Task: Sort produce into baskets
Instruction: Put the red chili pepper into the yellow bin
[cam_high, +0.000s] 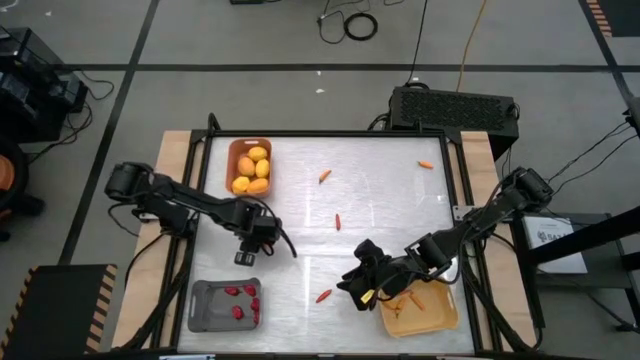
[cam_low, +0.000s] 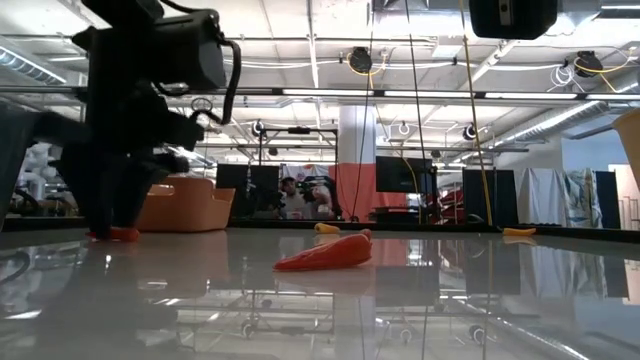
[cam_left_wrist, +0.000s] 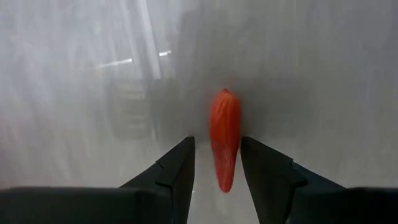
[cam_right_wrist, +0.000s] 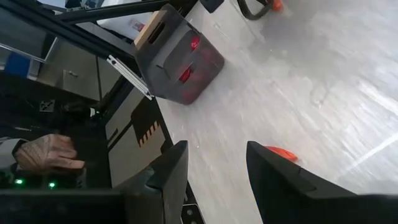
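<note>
My left gripper (cam_high: 245, 257) points down at the table, open, left of centre. Its fingers (cam_left_wrist: 180, 162) stand on either side of a red chilli (cam_left_wrist: 225, 127) that lies on the table; the chilli also shows in the low view (cam_low: 125, 233). My right gripper (cam_high: 362, 290) is open and empty beside the yellow basket (cam_high: 437, 320), which holds carrot sticks (cam_high: 405, 303). A second chilli (cam_high: 323, 296) lies just ahead of it and shows in the right wrist view (cam_right_wrist: 280, 152). The orange-brown basket (cam_high: 233, 150) holds mangoes (cam_high: 253, 168). The grey basket (cam_high: 205, 300) holds chillies (cam_high: 240, 293).
A third chilli (cam_high: 338, 222) lies mid-table and shows in the low view (cam_low: 325, 253). Carrot sticks lie far centre (cam_high: 324, 176) and far right (cam_high: 425, 164). Black frame rails (cam_high: 330, 133) border the table. A person's hand (cam_right_wrist: 46, 155) shows beyond the table's edge.
</note>
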